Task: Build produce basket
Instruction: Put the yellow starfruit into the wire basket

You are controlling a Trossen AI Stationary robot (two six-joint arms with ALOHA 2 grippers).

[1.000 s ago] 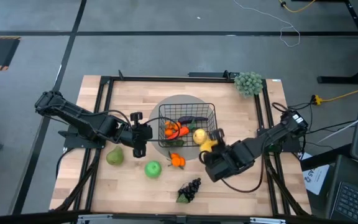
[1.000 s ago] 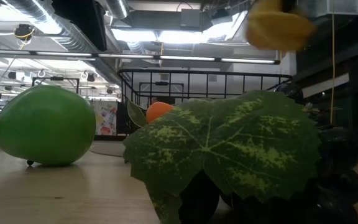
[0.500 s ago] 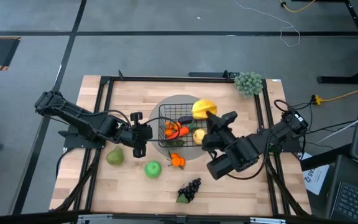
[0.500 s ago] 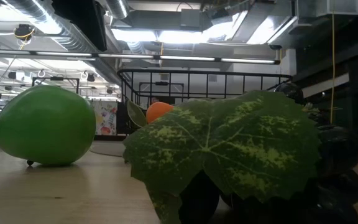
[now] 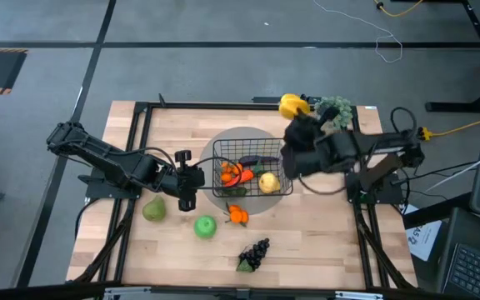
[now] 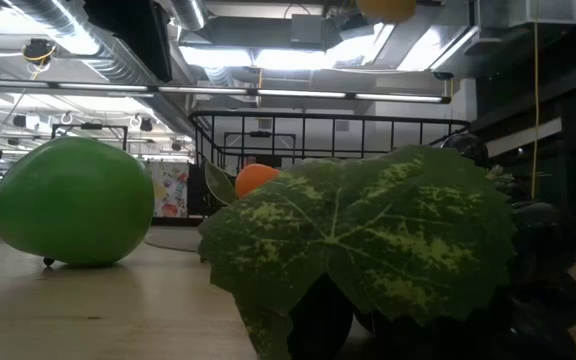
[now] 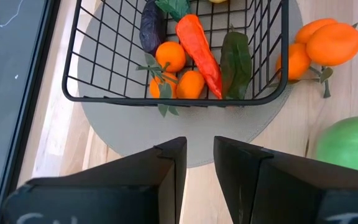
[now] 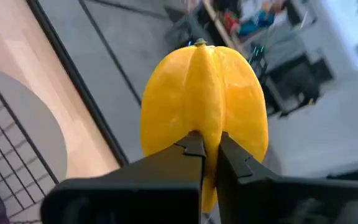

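Observation:
The black wire basket (image 5: 217, 163) stands on a grey round disc and holds a carrot (image 7: 199, 51), oranges, an eggplant and a yellow fruit (image 5: 267, 182). A pear (image 5: 154, 209), a green apple (image 5: 204, 225), oranges (image 5: 237, 215) and dark grapes (image 5: 255, 254) lie on the table in front of it. My right gripper (image 5: 297, 117) is shut on a yellow ribbed fruit (image 5: 291, 105), high beyond the basket's far right corner. My left gripper (image 7: 199, 155) stands open just left of the basket, with nothing between its fingers. My right gripper pinches one ridge of the yellow fruit (image 8: 209, 138) between its two fingers (image 8: 194, 148). The fingers lie almost level and come from the table's right. The fruit sits beyond the fingertips, lifted well clear of the table and the basket.
A pale grey-green bushy cluster (image 5: 334, 111) sits at the far right corner, close to the held fruit. A black frame (image 5: 144, 108) runs round the wooden table top. In the low view the grape leaf (image 6: 368, 240) and the apple (image 6: 73, 200) fill the front.
My right gripper has risen with the yellow fruit and carried it from the basket's near right corner toward the table's far edge, past the basket's right side. It has rolled as it went and stayed shut on the fruit.

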